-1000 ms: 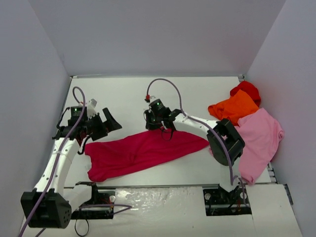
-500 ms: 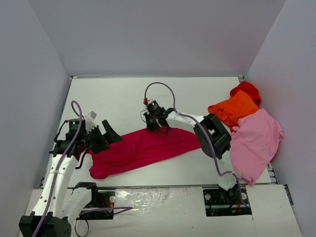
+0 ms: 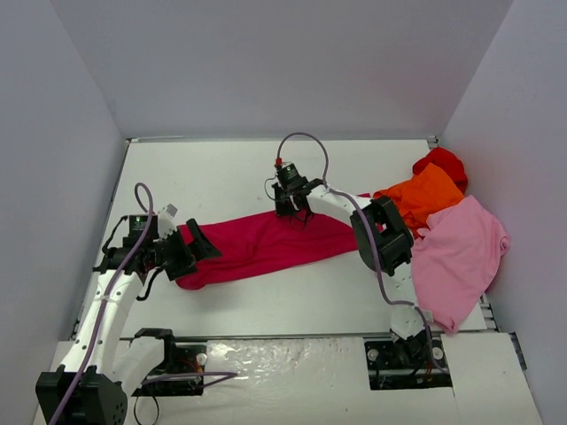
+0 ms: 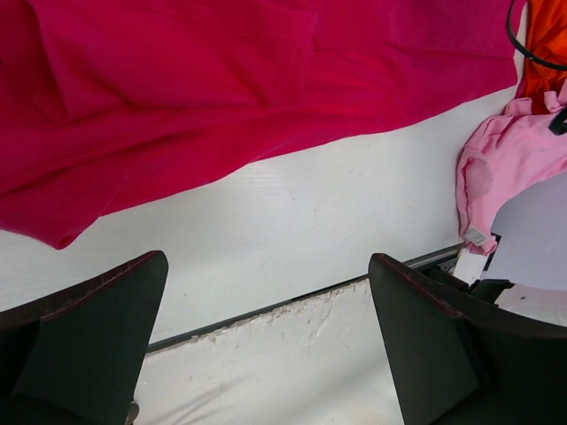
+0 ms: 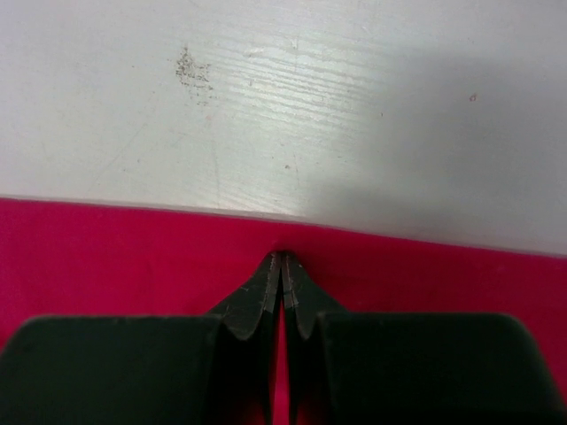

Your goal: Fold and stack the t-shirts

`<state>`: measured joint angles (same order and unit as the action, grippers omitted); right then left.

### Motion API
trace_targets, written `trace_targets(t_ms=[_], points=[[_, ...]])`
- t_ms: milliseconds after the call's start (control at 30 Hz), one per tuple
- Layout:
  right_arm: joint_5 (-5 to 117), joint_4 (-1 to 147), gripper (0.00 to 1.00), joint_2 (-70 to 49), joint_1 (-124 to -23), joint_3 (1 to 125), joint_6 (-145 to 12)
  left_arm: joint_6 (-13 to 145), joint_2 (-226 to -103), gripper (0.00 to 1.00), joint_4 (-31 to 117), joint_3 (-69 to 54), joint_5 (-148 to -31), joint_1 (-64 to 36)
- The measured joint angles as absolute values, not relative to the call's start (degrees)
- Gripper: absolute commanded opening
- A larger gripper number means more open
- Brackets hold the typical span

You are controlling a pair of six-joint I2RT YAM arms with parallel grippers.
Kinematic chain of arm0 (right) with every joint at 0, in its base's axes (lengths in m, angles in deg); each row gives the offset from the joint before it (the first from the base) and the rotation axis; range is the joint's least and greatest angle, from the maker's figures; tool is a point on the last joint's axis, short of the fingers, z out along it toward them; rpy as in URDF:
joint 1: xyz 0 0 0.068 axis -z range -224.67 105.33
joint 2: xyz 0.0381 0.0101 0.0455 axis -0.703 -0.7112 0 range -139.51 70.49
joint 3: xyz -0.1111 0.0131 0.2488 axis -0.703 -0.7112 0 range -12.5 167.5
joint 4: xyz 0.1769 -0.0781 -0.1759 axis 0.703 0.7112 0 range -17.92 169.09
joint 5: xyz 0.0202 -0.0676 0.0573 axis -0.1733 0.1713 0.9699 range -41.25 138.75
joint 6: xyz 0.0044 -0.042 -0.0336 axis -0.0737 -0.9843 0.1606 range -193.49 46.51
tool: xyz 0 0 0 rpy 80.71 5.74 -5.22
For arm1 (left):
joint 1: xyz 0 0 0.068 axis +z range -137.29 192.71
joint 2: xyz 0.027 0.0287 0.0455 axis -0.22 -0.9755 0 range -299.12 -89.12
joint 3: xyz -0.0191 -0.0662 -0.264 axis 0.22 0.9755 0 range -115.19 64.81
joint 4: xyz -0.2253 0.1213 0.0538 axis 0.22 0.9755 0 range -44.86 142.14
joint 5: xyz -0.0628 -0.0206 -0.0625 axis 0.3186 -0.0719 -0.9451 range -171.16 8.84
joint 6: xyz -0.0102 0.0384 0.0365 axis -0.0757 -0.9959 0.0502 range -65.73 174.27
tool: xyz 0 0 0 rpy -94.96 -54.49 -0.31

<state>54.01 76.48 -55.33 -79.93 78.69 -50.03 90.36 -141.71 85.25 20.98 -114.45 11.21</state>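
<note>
Across the tabletop (image 3: 266,168) lies the crimson t-shirt (image 3: 266,243), its far edge pinched in the closed right tool (image 3: 297,212), the left tool (image 3: 197,252) spread wide and empty by its left end, with the other t-shirts (image 3: 461,252), pink, orange and red, heaped at the right.

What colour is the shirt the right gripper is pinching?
Plain crimson-magenta. The shirt shows best in the top view; the right gripper grips its far edge.

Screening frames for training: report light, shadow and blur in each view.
Top external: even soft light, sharp, hardly any shadow on the table. Left wrist: crimson shirt crisp, dark fingers slightly soft. Right wrist: grey shadow darkens the table's right side; grain sharp.
</note>
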Motion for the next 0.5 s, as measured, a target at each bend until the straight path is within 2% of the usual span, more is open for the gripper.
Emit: trace_targets(t_ms=[33, 67, 133, 333, 500], points=[[53.7, 77.1, 0.35, -54.9, -80.1, 78.7, -50.2, 90.1, -141.7, 0.97, 85.8, 20.7, -114.1, 11.2], [53.5, 77.7, 0.44, -54.5, -80.3, 78.7, -50.5, 89.8, -141.6, 0.97, 86.3, 20.4, -113.8, 11.2], [53.6, 78.6, 0.52, -53.1, -80.4, 78.7, -51.0, 89.3, -141.1, 0.97, 86.9, 19.8, -113.1, 11.2], [58.1, 79.2, 0.55, -48.5, -82.7, 81.8, -50.0, 89.0, -138.5, 0.97, 87.0, 18.8, -112.4, 11.2], [60.5, 78.3, 0.53, -49.9, -89.7, 86.8, -50.0, 89.0, -138.3, 0.97, 87.0, 18.8, -112.4, 11.2]])
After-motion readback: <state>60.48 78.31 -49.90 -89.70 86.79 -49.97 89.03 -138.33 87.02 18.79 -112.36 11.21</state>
